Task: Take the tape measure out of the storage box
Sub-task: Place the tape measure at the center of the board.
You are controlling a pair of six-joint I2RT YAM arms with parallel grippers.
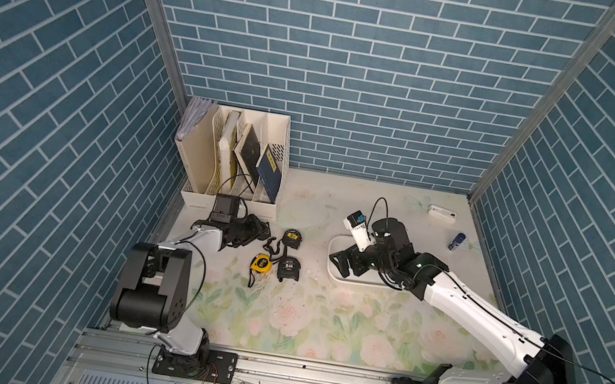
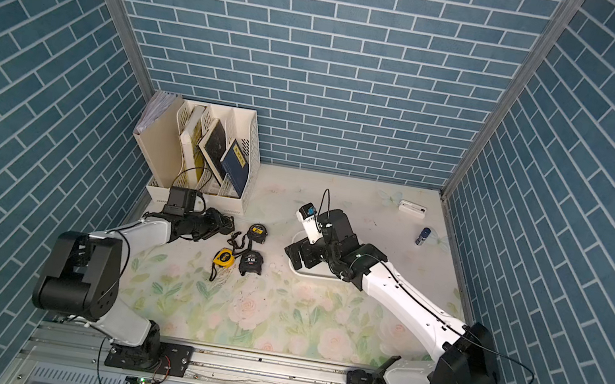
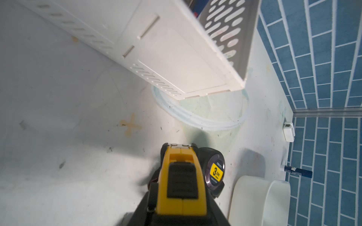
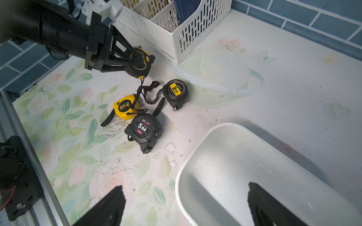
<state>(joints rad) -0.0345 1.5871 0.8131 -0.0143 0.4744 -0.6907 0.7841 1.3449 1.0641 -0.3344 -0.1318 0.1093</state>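
One tape measure (image 3: pixel 180 156) sits clamped in the outstretched left end effector (image 4: pixel 137 60).

Left gripper (image 4: pixel 139 61) clamped, right gripper (image 4: pixel 185 187) wide.

Standing in the back left corner of the table (image 1: pixel 317 328): organizer (image 1: pixel 236 156), with a held tape (image 3: pixel 181 176) hanging just before it in the left gripper (image 4: pixel 137 59). Lying right of that gripper: rear tape (image 1: pixel 292 238), and nearer the front, left tape (image 1: pixel 260 264) and 5M tape (image 1: pixel 288 268) side by side. Sitting further right: box (image 4: pixel 235 156), with the right gripper (image 4: pixel 188 205) hanging spread over its left end.
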